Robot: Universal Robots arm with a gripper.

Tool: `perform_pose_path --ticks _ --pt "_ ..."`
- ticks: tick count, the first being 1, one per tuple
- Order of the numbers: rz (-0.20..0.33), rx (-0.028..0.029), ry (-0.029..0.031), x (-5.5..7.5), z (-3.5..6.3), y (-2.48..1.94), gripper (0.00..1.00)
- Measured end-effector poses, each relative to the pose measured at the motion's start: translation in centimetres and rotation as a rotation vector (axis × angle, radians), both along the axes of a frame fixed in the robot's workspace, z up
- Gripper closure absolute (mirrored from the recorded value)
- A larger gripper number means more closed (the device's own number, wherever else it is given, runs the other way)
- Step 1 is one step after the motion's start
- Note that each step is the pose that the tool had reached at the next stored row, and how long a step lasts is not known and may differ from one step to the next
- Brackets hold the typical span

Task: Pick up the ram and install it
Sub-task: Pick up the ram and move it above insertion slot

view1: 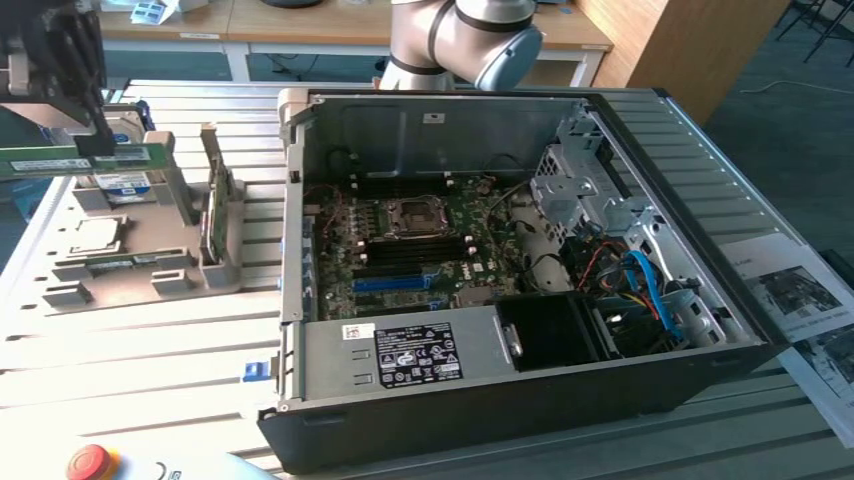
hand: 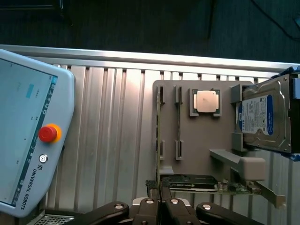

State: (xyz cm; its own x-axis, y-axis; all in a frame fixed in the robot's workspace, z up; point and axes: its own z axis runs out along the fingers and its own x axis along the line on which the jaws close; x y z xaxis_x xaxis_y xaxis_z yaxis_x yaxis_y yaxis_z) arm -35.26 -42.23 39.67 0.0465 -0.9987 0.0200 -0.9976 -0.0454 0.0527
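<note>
"Green, thin and long, white sticker on its face: is that circuit-board ram stick (view1: pixel 140 155) yours?"

"Yes. My jaws are pinched narrow on its flat faces, holding it level in the air and touching nothing else. I judge that grip leaves its lower edge free for a slot."

"What lies under you?"

"Directly below my jaws is a flat grey holder tray (hand: pixel 201 140) on the ribbed metal tabletop (hand: pixel 117 131). Its shaped pockets keep a square silver processor chip (hand: pixel 206 101) and a silver hard drive with a blue-white label (hand: pixel 265 117) from sliding."

"And the black computer case (view1: pixel 534 410)?"

"Well away from my jaws, side open, its big green motherboard (view1: pixel 467 230) exposed."
</note>
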Motion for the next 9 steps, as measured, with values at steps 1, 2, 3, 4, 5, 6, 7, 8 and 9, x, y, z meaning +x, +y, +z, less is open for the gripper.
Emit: perform_pose_path --ticks 1,2,3,4,5,6,7,8,9 --pt "0.000 -0.0001 0.0009 0.3 0.00 -0.04 0.88" --pt "0.000 0.0000 0.0018 0.5 0.00 -0.07 0.88" --pt "0.000 0.0000 0.0027 0.8 0.00 -0.11 0.88" --pt "0.000 0.0001 0.0037 1.1 0.00 -0.15 0.88" --pt "0.000 0.0001 0.0047 1.4 0.00 -0.19 0.88" --pt "0.000 0.0000 0.0059 1.7 0.00 -0.22 0.88" --pt "0.000 0.0000 0.0069 2.0 0.00 -0.27 0.88" --pt "0.000 0.0001 0.0080 2.3 0.00 -0.31 0.88" --pt "0.000 0.0000 0.0091 2.6 0.01 -0.36 0.88"
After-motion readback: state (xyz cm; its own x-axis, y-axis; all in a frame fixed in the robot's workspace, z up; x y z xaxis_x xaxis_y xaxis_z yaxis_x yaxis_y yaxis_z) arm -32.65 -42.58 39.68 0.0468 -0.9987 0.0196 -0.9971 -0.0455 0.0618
